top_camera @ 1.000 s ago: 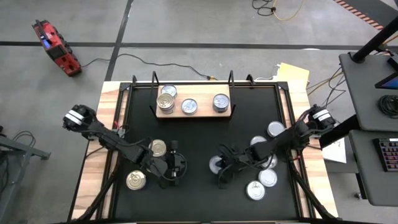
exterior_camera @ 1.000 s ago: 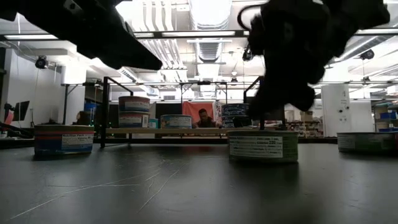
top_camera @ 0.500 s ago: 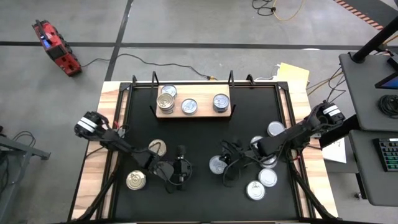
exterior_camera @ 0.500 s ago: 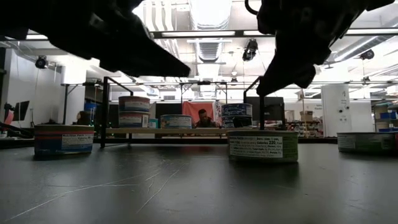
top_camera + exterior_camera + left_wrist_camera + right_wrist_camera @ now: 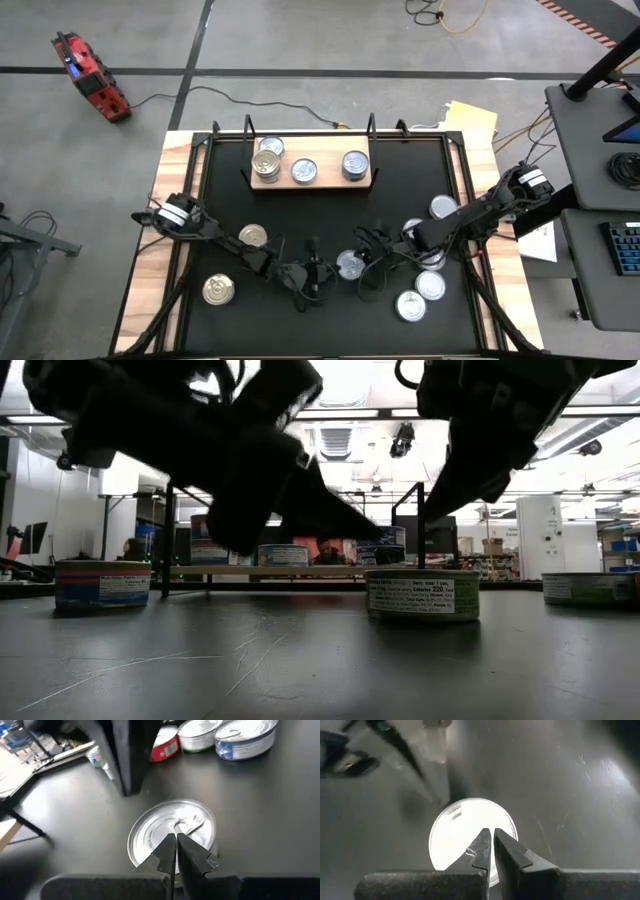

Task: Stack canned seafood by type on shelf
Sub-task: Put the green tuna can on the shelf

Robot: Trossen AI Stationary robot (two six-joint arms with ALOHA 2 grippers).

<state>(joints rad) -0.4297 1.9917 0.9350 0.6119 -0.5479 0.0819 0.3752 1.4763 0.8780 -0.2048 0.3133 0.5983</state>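
Observation:
A silver-topped can (image 5: 349, 265) stands on the black table near its middle, also in the low view (image 5: 423, 595). My left gripper (image 5: 328, 272) is shut just left of it, its tip (image 5: 372, 537) a little above the lid (image 5: 172, 827). My right gripper (image 5: 362, 268) is shut and hangs over the same can (image 5: 470, 835) from the right, clear of it (image 5: 435, 500). The shelf (image 5: 325, 180), a wooden board at the far side, carries two two-can stacks (image 5: 267, 161), another can behind the left one and a single can between them.
Two gold-topped cans (image 5: 253, 236) (image 5: 218, 290) stand at the near left. Several silver-topped cans (image 5: 431, 285) cluster at the right under my right arm. A black frame (image 5: 205, 150) borders the table. People sit in the room beyond the table (image 5: 327, 548).
My left gripper has swung toward the table's right edge and down, from beside the gold-topped can to the silver-topped can in the middle, rolling a little. My right gripper has risen off that can's top, rolled slightly, then kept still. The can has not moved.

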